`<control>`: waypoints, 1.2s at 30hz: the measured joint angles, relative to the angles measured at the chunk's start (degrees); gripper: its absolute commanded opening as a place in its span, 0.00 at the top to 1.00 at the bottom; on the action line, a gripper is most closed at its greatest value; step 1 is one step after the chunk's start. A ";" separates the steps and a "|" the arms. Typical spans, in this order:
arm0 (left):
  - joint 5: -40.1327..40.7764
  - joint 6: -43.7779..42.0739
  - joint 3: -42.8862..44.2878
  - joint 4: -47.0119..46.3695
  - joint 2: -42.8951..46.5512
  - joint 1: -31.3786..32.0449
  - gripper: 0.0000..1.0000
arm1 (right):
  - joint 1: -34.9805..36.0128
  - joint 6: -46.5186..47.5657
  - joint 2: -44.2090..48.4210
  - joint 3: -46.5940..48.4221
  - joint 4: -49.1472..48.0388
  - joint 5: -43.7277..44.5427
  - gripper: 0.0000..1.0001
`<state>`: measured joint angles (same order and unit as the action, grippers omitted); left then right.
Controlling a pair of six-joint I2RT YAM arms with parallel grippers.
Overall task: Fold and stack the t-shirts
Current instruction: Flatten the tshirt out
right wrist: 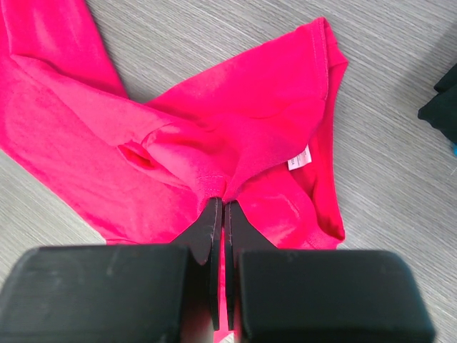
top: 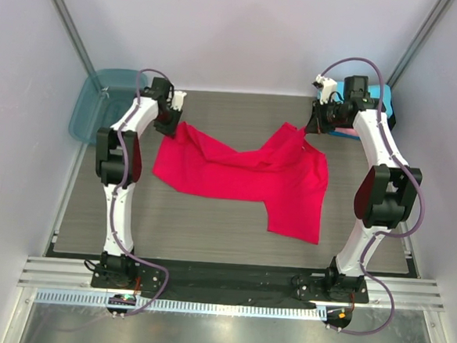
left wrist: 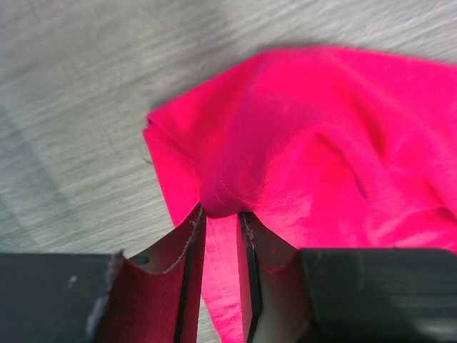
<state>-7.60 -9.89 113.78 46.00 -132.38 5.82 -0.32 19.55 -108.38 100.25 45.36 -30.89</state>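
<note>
Far left, the teal bin (top: pixel 99 107) sits off the table's back-left corner; it's not part of the job, so leave it. Your left gripper (left wrist: pixel 221 213) has its jaws narrow, pinched on a stitched edge of the red t-shirt (top: pixel 240 172). A roll of cloth is wedged between the pads, so the grip looks firm. The shirt lies unfolded and rumpled across the back half of the table (top: pixel 208 233). Most of it is slung between the two arms, with one part trailing toward you on the right side. Your right gripper (right wrist: pixel 224 206) is clamped almost flat on another edge, near the white neck label (right wrist: pixel 301 158), so I'd judge you've got the collar end here. Two pinch points well apart make sense: lift and pull outward and the cloth spreads flat before any fold. Watch the middle, it's twisted and may not lay out clean. Far right, behind the right arm, the cyan folded shirt (top: pixel 381 96) marks the pile, and black cloth (right wrist: pixel 444 107) shows at the right wrist view's edge. The red one goes there once folded, so it's well into the task
</note>
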 measured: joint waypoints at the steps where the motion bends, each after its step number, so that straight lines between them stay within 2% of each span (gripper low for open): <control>1: -0.02 0.00 -0.35 0.07 0.00 -0.09 0.75 | 0.00 0.04 0.00 0.00 0.00 0.09 0.99; 19: -1.31 -0.61 -0.33 0.17 -1.95 -0.59 0.73 | 3.02 0.85 0.00 0.00 0.00 0.79 0.99; 25: -1.46 -1.05 -0.15 0.20 -2.08 -0.59 0.80 | 3.06 1.09 0.00 0.00 0.00 0.90 0.99; 27: -1.46 -1.07 0.42 0.20 -2.47 -0.52 0.78 | 3.17 1.11 0.00 0.00 -0.02 0.96 0.99; 28: -1.46 -1.05 0.66 0.17 -2.62 -0.46 0.71 | 3.23 1.11 0.00 0.00 0.00 0.98 0.99; 30: -1.42 -1.07 1.16 0.17 -2.91 -0.22 0.69 | 3.37 1.11 0.00 0.00 0.00 0.98 0.99; 33: -1.03 -1.03 2.19 0.13 -3.56 0.22 0.74 | 3.58 1.14 0.00 0.00 0.00 1.01 0.99; 34: -0.92 -1.03 2.49 0.11 -3.74 0.35 0.81 | 3.65 1.16 0.00 0.00 0.00 1.01 0.99; 36: -0.68 -1.09 2.64 0.00 -3.87 0.57 0.86 | 3.74 1.25 0.00 0.00 -0.02 1.03 0.99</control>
<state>-8.27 -10.98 116.42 46.00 -136.25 6.39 3.42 20.80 -108.38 100.25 45.34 -29.87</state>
